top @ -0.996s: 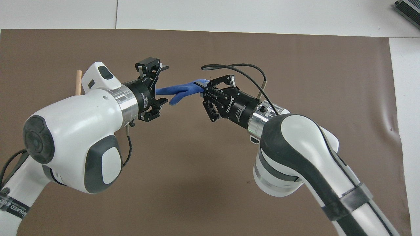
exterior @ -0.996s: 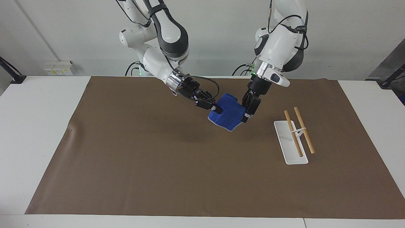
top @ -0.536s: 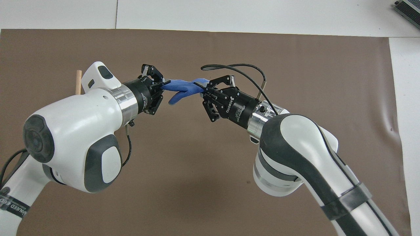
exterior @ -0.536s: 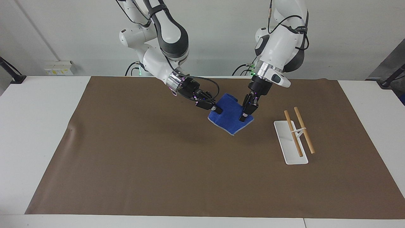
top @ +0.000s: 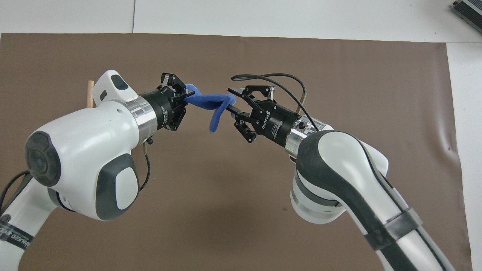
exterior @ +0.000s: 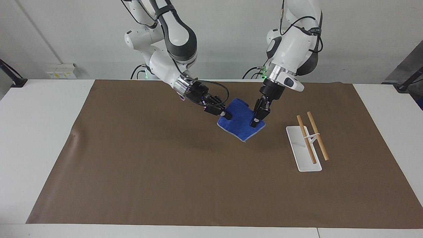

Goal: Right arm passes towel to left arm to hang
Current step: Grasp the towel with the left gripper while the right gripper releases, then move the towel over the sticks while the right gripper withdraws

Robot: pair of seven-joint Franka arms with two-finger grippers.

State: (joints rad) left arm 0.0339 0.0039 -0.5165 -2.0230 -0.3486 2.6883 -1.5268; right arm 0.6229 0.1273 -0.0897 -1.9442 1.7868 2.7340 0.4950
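Above the brown mat [exterior: 132, 165], the left gripper [exterior: 254, 123] is clamped on one edge of the blue towel [exterior: 240, 123], which hangs in mid-air between both arms. The right gripper [exterior: 226, 115], at the towel's other edge, has its fingers parted. A wooden-barred towel rack [exterior: 307, 142] stands toward the left arm's end.

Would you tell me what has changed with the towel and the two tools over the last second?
The left tool, open around the towel's edge a second ago, has closed on it. The right tool, shut on the other edge until now, has begun to open, so that end of the cloth sags, though it still lies between its fingers. Both arms stayed over the middle of the brown mat, and the rack has not moved.
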